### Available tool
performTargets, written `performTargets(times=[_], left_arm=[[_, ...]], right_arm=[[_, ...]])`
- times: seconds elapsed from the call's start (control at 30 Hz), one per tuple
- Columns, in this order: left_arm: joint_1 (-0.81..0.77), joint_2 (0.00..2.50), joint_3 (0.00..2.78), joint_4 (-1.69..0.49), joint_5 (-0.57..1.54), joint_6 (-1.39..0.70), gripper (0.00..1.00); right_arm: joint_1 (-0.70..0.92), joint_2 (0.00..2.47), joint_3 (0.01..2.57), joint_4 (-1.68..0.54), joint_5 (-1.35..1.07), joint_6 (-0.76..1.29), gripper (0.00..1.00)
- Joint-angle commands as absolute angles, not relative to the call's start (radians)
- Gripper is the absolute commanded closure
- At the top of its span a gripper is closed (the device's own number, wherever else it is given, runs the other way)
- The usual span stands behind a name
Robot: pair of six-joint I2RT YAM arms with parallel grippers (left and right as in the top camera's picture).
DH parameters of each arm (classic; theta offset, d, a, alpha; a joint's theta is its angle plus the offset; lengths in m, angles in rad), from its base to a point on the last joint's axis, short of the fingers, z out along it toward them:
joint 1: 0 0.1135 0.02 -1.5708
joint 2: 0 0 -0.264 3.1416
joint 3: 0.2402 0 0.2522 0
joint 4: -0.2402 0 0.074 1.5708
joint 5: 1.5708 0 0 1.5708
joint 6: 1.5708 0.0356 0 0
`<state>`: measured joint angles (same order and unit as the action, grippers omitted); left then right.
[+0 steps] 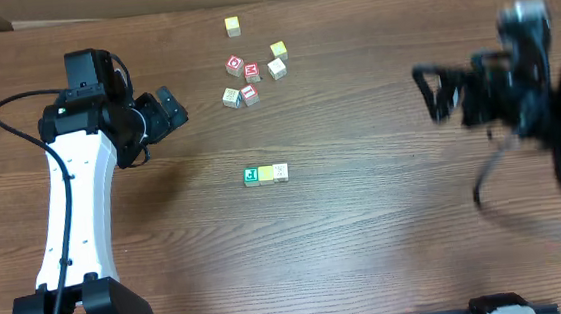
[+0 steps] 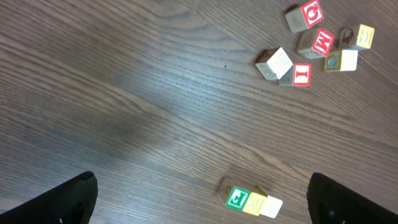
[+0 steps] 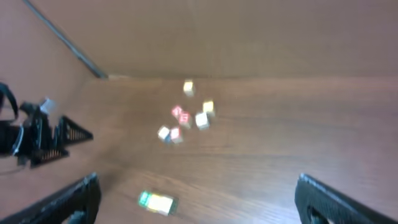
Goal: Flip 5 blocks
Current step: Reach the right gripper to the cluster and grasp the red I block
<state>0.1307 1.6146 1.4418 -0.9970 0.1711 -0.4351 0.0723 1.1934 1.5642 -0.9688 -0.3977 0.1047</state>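
- Lying on the wooden counter point(image 1: 367, 240) in a touching row: green wooden cube point(image 1: 251, 176), yellow wooden cube point(image 1: 266, 174), cream wooden cube point(image 1: 281, 172).
- Both the left gripper point(image 1: 169, 114) and right gripper point(image 1: 434, 93) are held spread.

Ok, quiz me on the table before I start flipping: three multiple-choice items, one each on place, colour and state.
1. In the overhead view, the row of three blocks lies:
A. below the cluster of six blocks
B. above it
C. touching it

2. The row's left-end block in that view is:
A. red
B. green
C. blue

3. The left jaws and right jaws are:
A. both open, holding nothing
B. left shut on a block
C. right shut on a block

Answers:
1 A: the row sits nearer the bottom edge, with bare table between it and the cluster.
2 B: its top face is green.
3 A: each wrist view shows them spread wide with nothing gripped.
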Motion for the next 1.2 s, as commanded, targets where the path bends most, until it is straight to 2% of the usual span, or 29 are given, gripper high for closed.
performTargets(times=[0.0, 0.17, 0.47, 0.5, 0.53, 0.63, 0.73, 0.93, 1.17], left_arm=[[0.124, 1.617, 1.448, -0.994, 0.173, -0.422, 0.0], [0.124, 1.617, 1.448, -0.994, 0.173, -0.422, 0.0], [0.124, 1.617, 1.448, -0.994, 0.173, -0.422, 0.0], [0.124, 1.617, 1.448, -0.994, 0.173, -0.422, 0.0], [0.124, 1.617, 1.448, -0.994, 0.173, -0.422, 0.0], [0.124, 1.617, 1.448, -0.994, 0.173, -0.422, 0.01], [0.124, 1.617, 1.448, -0.994, 0.173, -0.422, 0.0], [0.124, 1.617, 1.448, -0.994, 0.173, -0.422, 0.0], [0.124, 1.617, 1.448, -0.994, 0.173, -0.422, 0.0]], right_arm=[[0.07, 1.393, 1.818, -1.092, -0.469, 0.105, 0.0], [0.073, 1.658, 2.051, -1.225, -0.606, 0.106, 0.0], [0.08, 1.871, 2.049, -1.151, -0.753, 0.136, 0.0], [0.088, 1.888, 2.048, -1.142, -0.742, 0.144, 0.09], [0.104, 1.907, 2.048, -1.126, -0.706, 0.18, 0.16], [0.181, 1.954, 2.048, -1.066, -0.532, 0.276, 0.21], [0.288, 2.001, 2.048, -1.002, -0.362, 0.293, 0.32], [0.482, 2.111, 2.048, -0.892, -0.099, 0.293, 0.3], [0.615, 2.259, 2.048, -0.751, 0.116, 0.285, 0.23]])
